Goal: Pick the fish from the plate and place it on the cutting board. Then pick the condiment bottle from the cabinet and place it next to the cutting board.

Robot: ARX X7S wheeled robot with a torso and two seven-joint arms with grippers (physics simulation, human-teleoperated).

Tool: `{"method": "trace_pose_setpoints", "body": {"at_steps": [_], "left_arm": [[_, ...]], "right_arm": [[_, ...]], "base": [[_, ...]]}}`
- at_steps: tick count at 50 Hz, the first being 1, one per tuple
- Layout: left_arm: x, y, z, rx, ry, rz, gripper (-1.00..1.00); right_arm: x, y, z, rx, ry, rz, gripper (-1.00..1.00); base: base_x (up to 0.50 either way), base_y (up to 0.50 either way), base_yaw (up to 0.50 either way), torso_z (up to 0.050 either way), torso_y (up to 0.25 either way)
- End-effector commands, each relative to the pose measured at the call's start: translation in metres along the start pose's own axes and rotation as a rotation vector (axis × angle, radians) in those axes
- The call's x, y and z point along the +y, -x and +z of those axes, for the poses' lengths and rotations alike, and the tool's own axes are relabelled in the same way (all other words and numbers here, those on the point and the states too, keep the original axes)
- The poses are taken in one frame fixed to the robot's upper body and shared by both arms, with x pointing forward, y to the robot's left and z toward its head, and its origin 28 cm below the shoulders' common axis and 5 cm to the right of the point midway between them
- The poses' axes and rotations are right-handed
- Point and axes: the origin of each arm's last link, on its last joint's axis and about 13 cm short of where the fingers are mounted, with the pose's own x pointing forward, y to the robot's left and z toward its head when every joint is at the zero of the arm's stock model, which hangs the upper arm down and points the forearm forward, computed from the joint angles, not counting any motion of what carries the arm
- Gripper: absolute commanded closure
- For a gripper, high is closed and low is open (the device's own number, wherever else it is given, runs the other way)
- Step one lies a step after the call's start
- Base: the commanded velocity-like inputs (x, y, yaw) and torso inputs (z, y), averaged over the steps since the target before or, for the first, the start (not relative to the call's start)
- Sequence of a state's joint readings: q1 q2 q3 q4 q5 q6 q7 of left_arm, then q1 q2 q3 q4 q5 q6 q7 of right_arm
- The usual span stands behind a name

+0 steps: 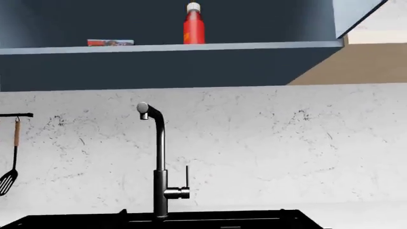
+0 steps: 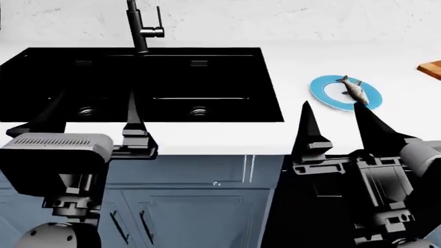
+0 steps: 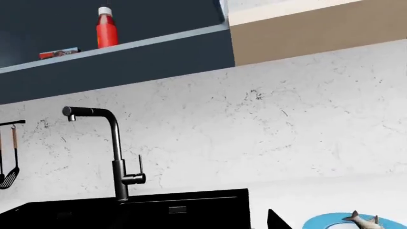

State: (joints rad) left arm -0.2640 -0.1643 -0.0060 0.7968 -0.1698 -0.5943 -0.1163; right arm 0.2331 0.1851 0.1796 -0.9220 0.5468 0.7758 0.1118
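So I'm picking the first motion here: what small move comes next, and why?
Probably drive the base to the right and forward, toward the plate. The fish lies on the plate, well past the open fingers, and neither gripper holds anything. Only a corner of the board shows, at the right.

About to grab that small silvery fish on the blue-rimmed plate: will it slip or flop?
The small silvery-grey fish looks smooth and tapered, so it may slip from a pinch. It lies across the round blue-rimmed plate's white centre, so pushing could slide it off. Floppiness cannot be judged here.
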Motion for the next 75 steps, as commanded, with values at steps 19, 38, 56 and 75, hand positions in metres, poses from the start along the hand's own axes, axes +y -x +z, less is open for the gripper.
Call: {"method": "trace_pose_setpoints", "body": {"at_steps": [19, 38, 56, 75], "left_arm": [[-0.003, 0.008, 0.015, -0.066, -0.016, -0.028, -1.0], [-0.004, 0.008, 0.015, -0.067, -0.018, -0.036, -1.0], [-0.004, 0.007, 0.014, -0.069, -0.025, -0.034, -1.0], [0.0, 0.005, 0.017, -0.07, -0.023, -0.013, -1.0]], "right_arm": [[0.005, 0.005, 0.007, -0.001, -0.001, 0.035, -1.0], [0.006, 0.005, 0.007, 0.0, 0.002, 0.041, -1.0], [0.007, 0.006, 0.007, -0.006, 0.018, 0.056, -1.0], [0.018, -0.002, 0.013, 0.171, 0.021, 0.027, -1.0]], "base": [[0.28, -0.5, 0.0, 0.0, 0.0], [0.28, -0.5, 0.0, 0.0, 0.0], [0.29, -0.49, 0.0, 0.0, 0.0], [0.3, -0.08, 0.0, 0.0, 0.001]]}}
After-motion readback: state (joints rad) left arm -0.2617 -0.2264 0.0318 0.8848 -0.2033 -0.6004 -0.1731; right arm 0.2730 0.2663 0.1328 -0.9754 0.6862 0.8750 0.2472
